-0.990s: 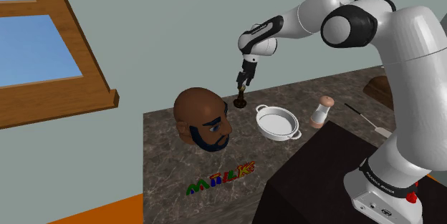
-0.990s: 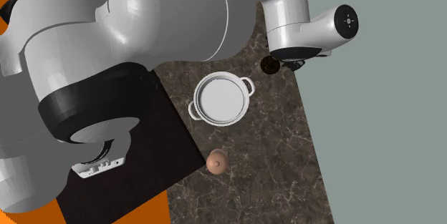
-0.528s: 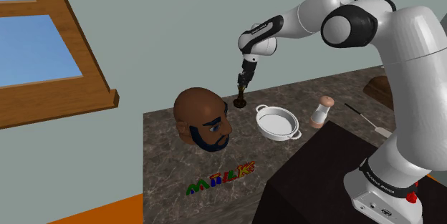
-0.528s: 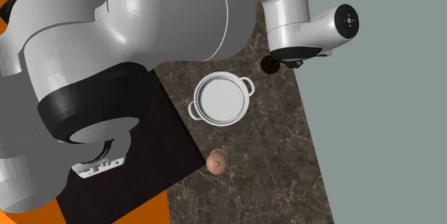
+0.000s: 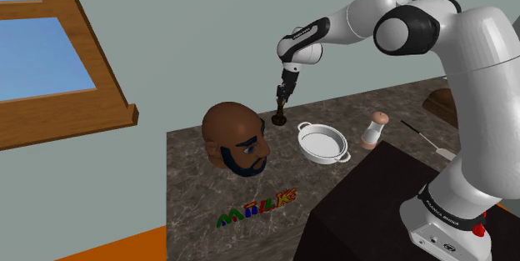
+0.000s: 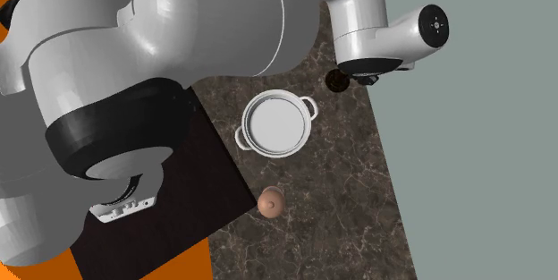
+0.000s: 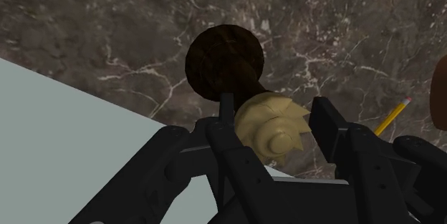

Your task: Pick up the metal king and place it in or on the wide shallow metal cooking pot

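From the shoulder view, my gripper (image 5: 283, 97) hangs straight down over the chess king (image 5: 282, 117). The king stands upright on the marbled counter (image 5: 250, 176) near its far edge, between the dark-skinned bearded head (image 5: 237, 138) and the white two-handled pot (image 5: 323, 143). Its dark base looks planted on the stone, so I judge the lift has not begun. A small shaker (image 5: 376, 128) stands beyond the pot, clear of my path.

From the second exterior view, looking down, the king (image 6: 337, 81) sits just beside the counter's edge and near the pot (image 6: 277, 124), not touching it. My wrist covers its top.

From the wrist view, my fingers (image 7: 326, 122) clasp the pale ridged crown from both sides, with the round dark base (image 7: 224, 61) below. The grip sits high on a tall, narrow piece. I should hold the squeeze firm, rise straight until the base clears the pot's rim, carry it across level, and lower it gently so it does not topple.
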Controlling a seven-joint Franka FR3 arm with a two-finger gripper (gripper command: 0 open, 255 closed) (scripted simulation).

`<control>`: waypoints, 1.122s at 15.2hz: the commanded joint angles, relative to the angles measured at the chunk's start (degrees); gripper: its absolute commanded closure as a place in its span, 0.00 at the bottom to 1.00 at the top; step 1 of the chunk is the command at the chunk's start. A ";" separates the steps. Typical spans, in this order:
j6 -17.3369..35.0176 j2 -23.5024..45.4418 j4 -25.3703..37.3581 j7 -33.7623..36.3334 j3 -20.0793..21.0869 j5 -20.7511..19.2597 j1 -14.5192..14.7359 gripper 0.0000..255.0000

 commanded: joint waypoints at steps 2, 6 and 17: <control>-1.12 -1.24 -0.17 0.41 -0.19 -0.30 0.12 1.00; -3.05 -3.11 -0.03 1.08 -0.49 -0.79 0.25 1.00; -8.76 -7.59 1.44 2.99 -1.18 -2.10 0.50 1.00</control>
